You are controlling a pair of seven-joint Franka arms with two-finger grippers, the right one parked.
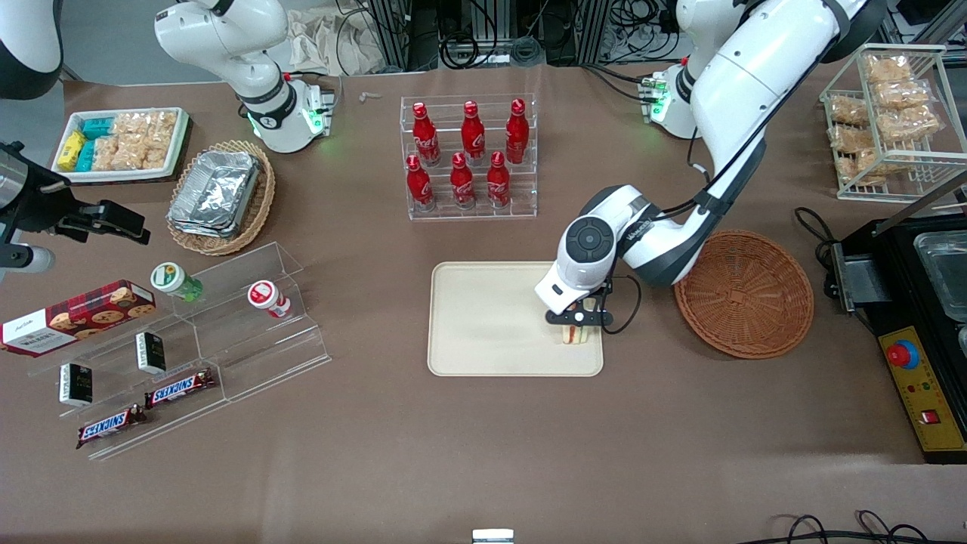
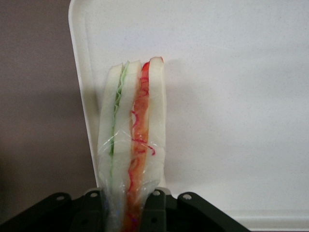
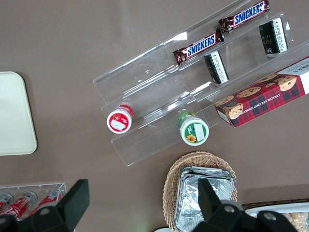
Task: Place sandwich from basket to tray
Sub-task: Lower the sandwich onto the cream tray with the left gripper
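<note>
My gripper [image 1: 577, 325] hangs low over the cream tray [image 1: 483, 317], at the tray's end nearest the reddish-brown basket [image 1: 744, 293], and is shut on the sandwich [image 1: 574, 335]. The wrist view shows the clear-wrapped sandwich [image 2: 133, 140] standing on its edge with its green and orange-red layers showing, pinched between the black fingers [image 2: 155, 210] just inside the tray's rim [image 2: 79, 72]. The gripper [image 2: 126, 212] holds it by its wrapped end. The round basket lies empty beside the tray, toward the working arm's end of the table.
A clear rack of red bottles [image 1: 468, 155] stands farther from the front camera than the tray. Acrylic steps [image 1: 189, 340] with snack bars, small jars and a cookie box lie toward the parked arm's end. A black control box [image 1: 918, 332] sits at the working arm's end.
</note>
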